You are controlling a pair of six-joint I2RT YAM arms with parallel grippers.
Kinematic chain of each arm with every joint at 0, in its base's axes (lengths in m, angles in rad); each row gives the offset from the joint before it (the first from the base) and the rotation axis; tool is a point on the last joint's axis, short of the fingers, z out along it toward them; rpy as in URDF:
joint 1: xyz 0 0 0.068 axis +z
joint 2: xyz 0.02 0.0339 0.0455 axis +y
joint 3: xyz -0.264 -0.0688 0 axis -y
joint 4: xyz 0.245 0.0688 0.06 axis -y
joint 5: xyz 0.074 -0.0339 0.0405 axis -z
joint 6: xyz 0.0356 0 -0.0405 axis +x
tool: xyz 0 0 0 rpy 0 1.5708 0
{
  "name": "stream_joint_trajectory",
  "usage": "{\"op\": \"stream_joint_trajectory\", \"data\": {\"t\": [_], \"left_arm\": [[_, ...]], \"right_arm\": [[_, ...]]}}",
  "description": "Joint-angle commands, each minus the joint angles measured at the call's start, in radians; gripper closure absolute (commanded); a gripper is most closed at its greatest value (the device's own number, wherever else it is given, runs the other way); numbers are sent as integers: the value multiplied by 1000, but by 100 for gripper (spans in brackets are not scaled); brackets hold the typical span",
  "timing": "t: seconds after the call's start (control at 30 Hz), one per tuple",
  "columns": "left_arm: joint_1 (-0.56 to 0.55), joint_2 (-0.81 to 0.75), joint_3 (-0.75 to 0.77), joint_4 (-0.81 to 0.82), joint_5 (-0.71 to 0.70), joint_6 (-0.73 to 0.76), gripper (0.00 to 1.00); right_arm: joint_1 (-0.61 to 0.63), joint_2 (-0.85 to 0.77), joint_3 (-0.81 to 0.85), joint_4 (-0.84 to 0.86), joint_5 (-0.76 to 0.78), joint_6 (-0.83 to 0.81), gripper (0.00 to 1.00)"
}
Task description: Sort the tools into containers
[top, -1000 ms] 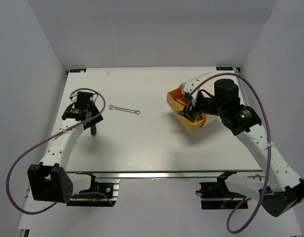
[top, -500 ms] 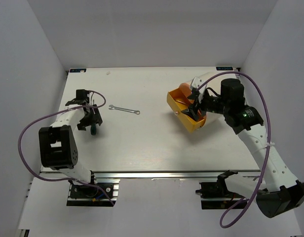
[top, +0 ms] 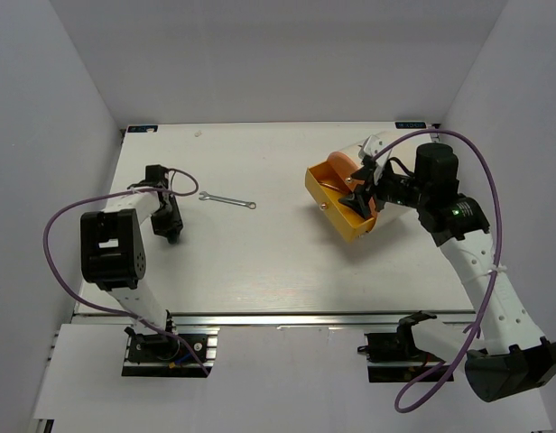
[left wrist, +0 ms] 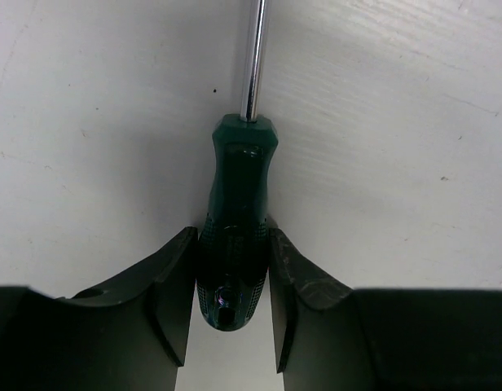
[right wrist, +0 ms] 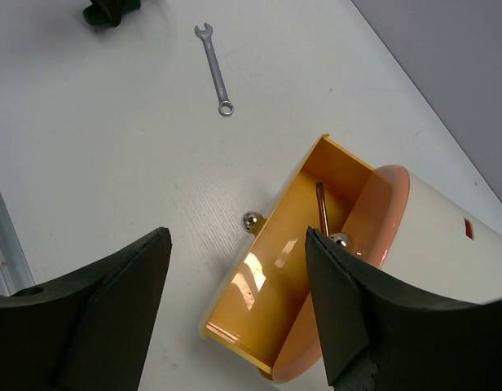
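A green-and-black screwdriver lies on the white table with its metal shaft pointing away from me. My left gripper is shut on its handle, one finger on each side; they sit at the table's left. The silver wrench lies flat to their right and also shows in the right wrist view. The cream-white drum lies on its side at the right with an orange drawer pulled out. A thin shaft lies inside the drawer. My right gripper is open and empty above it.
Two small metal knobs stick out of the drawer front and the drum's face. The table's near edge has an aluminium rail. White walls close in on the left, right and back.
My left arm has folded up over its base and its gripper has turned and closed onto the screwdriver handle. My right gripper has drawn back slightly to the right from the drawer.
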Motion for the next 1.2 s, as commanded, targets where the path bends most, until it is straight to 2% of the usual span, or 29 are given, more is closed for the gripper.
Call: {"op": "stream_joint_trajectory", "data": {"t": [0.0,0.1,0.17,0.2,0.27,0.3,0.37,0.43,0.57,0.7,0.73,0.8,0.97,1.17], "left_arm": [[3,9,32,26,9,7,75],[3,-20,40,17,73,1,93],[1,-69,43,16,160,-16,95],[1,-99,38,33,270,-51,97],[-9,-204,21,52,372,-102,98],[-15,-239,11,79,474,-167,100],[-38,-343,-38,122,561,-249,100],[-84,-456,-84,206,642,-392,100],[-189,-606,-167,334,676,-597,100],[-333,-646,-194,486,658,-818,100],[-395,-647,-190,501,639,-850,100],[-454,-643,-174,518,580,-928,100],[-609,-618,-86,491,480,-1045,100],[-681,-558,44,357,512,-1096,100]], "right_arm": [[-12,-29,-3,24,-22,13,28],[-21,-34,-6,29,-22,18,28],[-26,-43,-9,35,-22,26,28],[-30,-43,-9,38,-22,27,28],[-40,-47,-8,47,-22,35,28],[-44,-48,-6,50,-22,42,28],[-53,-49,-8,60,-24,49,28],[-61,-49,-8,69,-25,59,28],[-76,-55,-8,77,-25,69,28],[-92,-61,-8,96,-18,78,28],[-102,-63,-6,104,-13,90,28],[-113,-64,-1,132,4,107,28],[-168,-80,11,170,18,157,27],[-218,-90,15,182,5,167,27]]}}
